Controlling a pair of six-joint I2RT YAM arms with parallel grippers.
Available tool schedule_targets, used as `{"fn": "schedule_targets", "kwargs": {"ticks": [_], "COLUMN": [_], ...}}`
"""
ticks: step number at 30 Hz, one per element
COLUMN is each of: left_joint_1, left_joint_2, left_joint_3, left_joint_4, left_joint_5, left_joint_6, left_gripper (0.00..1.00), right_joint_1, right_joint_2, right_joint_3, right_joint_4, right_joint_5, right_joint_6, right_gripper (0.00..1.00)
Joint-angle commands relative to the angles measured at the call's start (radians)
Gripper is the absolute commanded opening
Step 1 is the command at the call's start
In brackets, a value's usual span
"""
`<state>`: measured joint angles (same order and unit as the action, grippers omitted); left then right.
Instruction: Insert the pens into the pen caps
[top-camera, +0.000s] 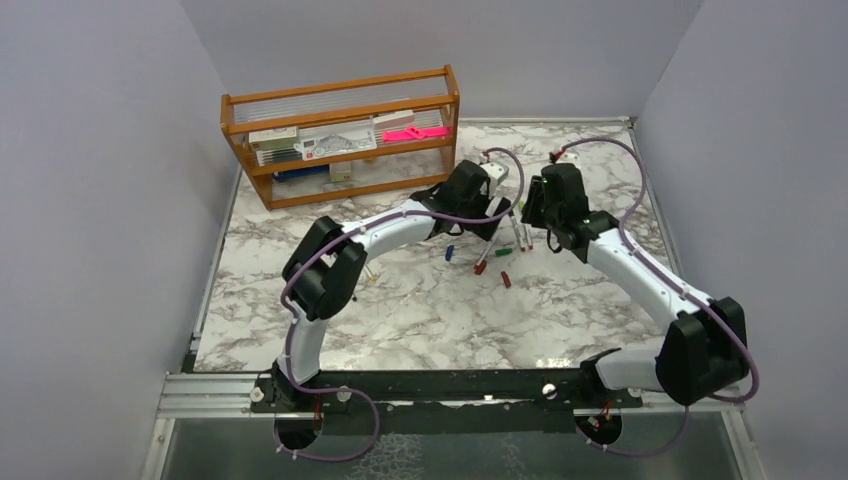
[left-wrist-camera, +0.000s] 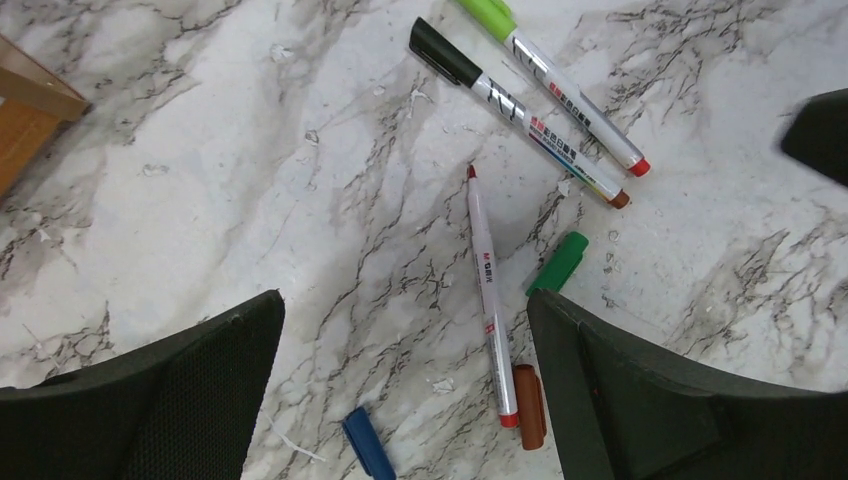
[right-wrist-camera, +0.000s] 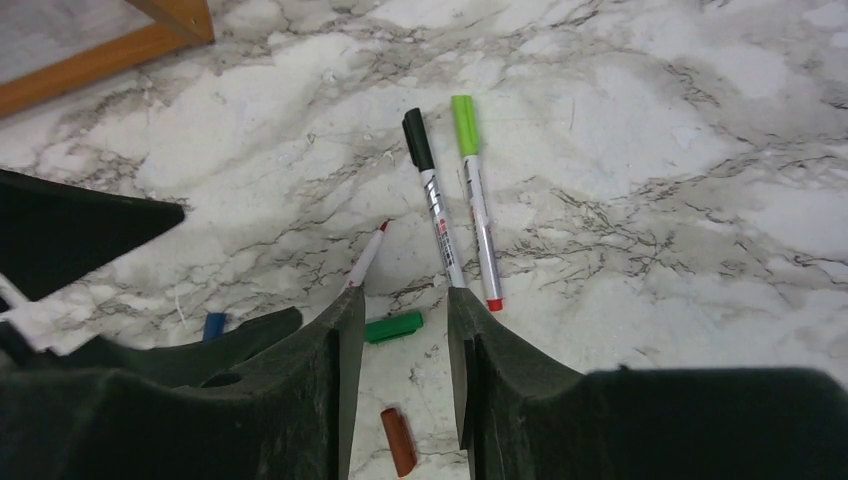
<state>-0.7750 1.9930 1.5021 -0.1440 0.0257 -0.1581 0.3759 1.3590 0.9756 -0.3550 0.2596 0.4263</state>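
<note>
An uncapped pen (left-wrist-camera: 487, 290) with a white barrel and a red tip lies on the marble between my left gripper's (left-wrist-camera: 405, 300) wide-open fingers, touching neither. Beside its lower end lies a dark red cap (left-wrist-camera: 530, 405). A blue cap (left-wrist-camera: 367, 445) and a green cap (left-wrist-camera: 558, 263) lie close by. Further off, two capped pens lie side by side, one with a light green cap (right-wrist-camera: 477, 205), one with a black cap (right-wrist-camera: 434, 200). My right gripper (right-wrist-camera: 405, 295) hovers open and empty over the green cap (right-wrist-camera: 393, 327) and the dark red cap (right-wrist-camera: 398, 441). Both grippers (top-camera: 497, 222) (top-camera: 532, 222) stand close together over the pens.
A wooden rack (top-camera: 340, 135) holding stationery stands at the back left; its corner shows in the left wrist view (left-wrist-camera: 30, 110) and the right wrist view (right-wrist-camera: 100, 50). Grey walls enclose the marble table (top-camera: 420, 310) on three sides.
</note>
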Motion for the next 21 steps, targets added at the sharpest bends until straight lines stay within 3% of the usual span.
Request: {"fn": "schedule_targets", "kwargs": {"ticks": [1, 7, 19, 21], "left_joint_1": [-0.026, -0.051, -0.062, -0.065], "left_joint_2": [0.060, 0.136, 0.213, 0.225], "left_joint_3": [0.106, 0.164, 0.180, 0.184], "left_joint_4": [-0.148, -0.214, -0.249, -0.253], "left_joint_5": [-0.100, -0.074, -0.080, -0.078], "left_joint_6": [0.021, 0.016, 0.009, 0.009], "left_gripper": [0.95, 0.90, 0.85, 0.80], "right_joint_1": [0.000, 0.000, -0.001, -0.001], "right_joint_2": [-0.127, -0.235, -0.241, -0.239], "right_joint_3": [-0.035, -0.079, -0.068, -0.068], "right_joint_4": [0.072, 0.105, 0.100, 0.100], "right_joint_5": [0.090, 0.144, 0.126, 0.127], "right_joint_6": [0.062, 0.035, 0.022, 0.019], "right_gripper": [0.36, 0.36, 0.37, 0.36]}}
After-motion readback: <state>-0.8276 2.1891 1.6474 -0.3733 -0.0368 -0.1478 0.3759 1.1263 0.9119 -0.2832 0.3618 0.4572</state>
